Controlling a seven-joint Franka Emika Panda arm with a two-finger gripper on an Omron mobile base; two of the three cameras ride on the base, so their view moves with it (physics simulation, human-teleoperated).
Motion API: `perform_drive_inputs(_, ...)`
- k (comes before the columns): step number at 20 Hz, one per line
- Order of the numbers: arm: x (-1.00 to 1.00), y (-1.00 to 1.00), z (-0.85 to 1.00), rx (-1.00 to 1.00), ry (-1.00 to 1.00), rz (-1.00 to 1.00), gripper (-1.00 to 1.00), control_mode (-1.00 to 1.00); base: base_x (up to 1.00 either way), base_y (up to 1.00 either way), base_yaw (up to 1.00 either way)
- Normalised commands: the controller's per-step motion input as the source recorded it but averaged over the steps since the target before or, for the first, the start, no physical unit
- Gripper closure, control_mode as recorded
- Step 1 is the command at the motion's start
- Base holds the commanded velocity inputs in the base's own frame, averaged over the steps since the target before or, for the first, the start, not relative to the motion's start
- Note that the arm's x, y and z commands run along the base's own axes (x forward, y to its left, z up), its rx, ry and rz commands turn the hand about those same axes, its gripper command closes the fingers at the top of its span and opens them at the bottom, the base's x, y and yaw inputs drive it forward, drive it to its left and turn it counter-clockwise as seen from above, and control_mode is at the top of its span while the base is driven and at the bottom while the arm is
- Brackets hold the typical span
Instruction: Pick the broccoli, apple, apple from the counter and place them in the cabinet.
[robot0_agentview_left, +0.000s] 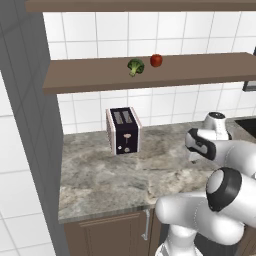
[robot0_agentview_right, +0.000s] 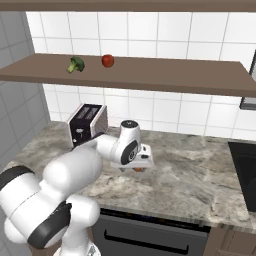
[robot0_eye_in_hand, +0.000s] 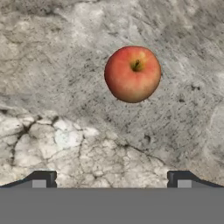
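Observation:
On the brown wooden cabinet shelf (robot0_agentview_left: 200, 70) (robot0_agentview_right: 175, 72) lie the broccoli (robot0_agentview_left: 135, 66) (robot0_agentview_right: 75, 64) and a deep red apple (robot0_agentview_left: 156, 60) (robot0_agentview_right: 107, 61), side by side. An orange-red apple (robot0_eye_in_hand: 132, 73) (robot0_agentview_right: 138, 169) rests on the marbled counter (robot0_agentview_left: 110, 180) (robot0_agentview_right: 200, 175) (robot0_eye_in_hand: 52, 109), stem up. My gripper (robot0_eye_in_hand: 111, 179) hangs above the counter, off to one side of it, pointing down, its fingertips (robot0_eye_in_hand: 43, 179) spread wide with nothing between them. In the right base view the hand (robot0_agentview_right: 142, 159) covers most of that apple.
A dark toaster with pale sides (robot0_agentview_left: 123, 131) (robot0_agentview_right: 87, 124) stands at the back left of the counter. A dark cooktop (robot0_agentview_right: 245, 170) lies at the right end. A base cupboard door with a metal handle (robot0_agentview_left: 146, 225) sits under the counter edge.

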Motion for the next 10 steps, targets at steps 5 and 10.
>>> perform_drive_inputs(5,0.29,-0.14,-0.23,0.00,0.00,0.00,-1.00,-1.00,0.00,0.00,0.00)
perform_drive_inputs(10,0.36,-0.04,-0.21,0.01,0.00,0.00,-1.00,-1.00,0.00,0.00,0.00)
